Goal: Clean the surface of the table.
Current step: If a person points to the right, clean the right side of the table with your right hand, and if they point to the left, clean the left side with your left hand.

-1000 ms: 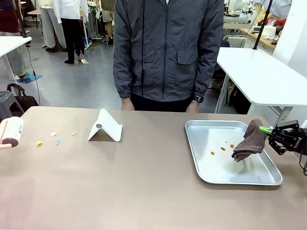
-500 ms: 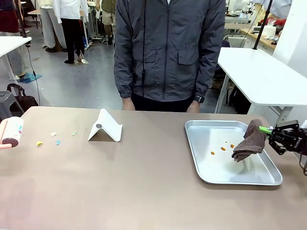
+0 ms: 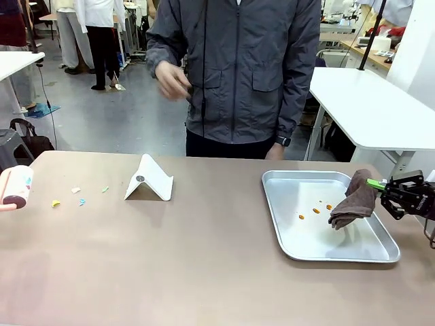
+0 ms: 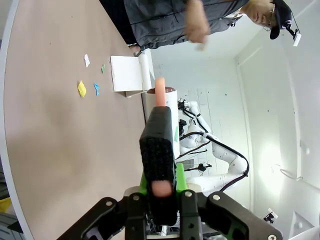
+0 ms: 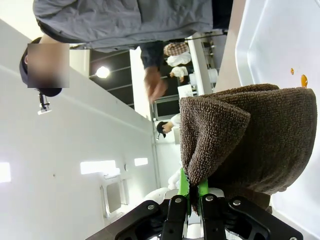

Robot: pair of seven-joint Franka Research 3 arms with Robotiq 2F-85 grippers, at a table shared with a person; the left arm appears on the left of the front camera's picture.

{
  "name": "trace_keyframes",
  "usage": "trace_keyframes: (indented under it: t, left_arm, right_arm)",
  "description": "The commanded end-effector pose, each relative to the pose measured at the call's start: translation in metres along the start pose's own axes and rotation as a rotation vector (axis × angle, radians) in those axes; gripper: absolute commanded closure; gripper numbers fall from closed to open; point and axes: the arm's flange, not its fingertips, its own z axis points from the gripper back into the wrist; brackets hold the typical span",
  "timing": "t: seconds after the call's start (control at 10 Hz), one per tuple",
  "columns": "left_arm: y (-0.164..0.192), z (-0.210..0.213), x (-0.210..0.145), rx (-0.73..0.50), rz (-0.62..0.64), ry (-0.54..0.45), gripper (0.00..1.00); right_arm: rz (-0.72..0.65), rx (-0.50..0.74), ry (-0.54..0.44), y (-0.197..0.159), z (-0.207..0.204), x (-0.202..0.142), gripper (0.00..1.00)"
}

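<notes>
Left gripper (image 4: 161, 176) is clamped tight on the black-sleeved pink handle of a lint roller (image 4: 169, 112); the roller head sticks out straight past the fingertips. In the front view the roller (image 3: 15, 186) hangs at the left edge of the table (image 3: 204, 272). The table's brown top runs out ahead of and beside those fingers. The coloured paper scraps (image 4: 82, 88) lie off to one side of the roller head, and a white folded stand (image 4: 126, 74) sits just beyond them; the bare top on the near side of the scraps is wide open. Right gripper (image 3: 378, 185) is closed on a brown cloth (image 3: 352, 201), which is pinched between the green pads (image 5: 186, 186) and drapes down from the fingertips over the right side of a metal tray (image 3: 275, 212). I can't tell whether the cloth touches the tray floor. The orange spots (image 3: 315, 210) lie on the tray floor just beyond the cloth, with the tray rim all around. Between the tray and the stand the table top is bare. A person stands at the far edge, one hand (image 3: 172, 80) raised well above the table.
</notes>
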Motion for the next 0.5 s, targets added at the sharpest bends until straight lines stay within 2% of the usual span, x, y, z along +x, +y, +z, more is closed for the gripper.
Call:
trace_keyframes:
  t: [0.0,0.4]
  left_arm:
    - [-0.0045,0.0022,-0.0016,-0.015,-0.014,-0.005,0.86]
    - [-0.0045,0.0022,-0.0016,-0.015,-0.014,-0.005,0.86]
  right_arm:
    - [-0.012,-0.016,0.001,0.0073,-0.0018,-0.0012,1.0]
    - [-0.012,-0.016,0.001,0.0073,-0.0018,-0.0012,1.0]
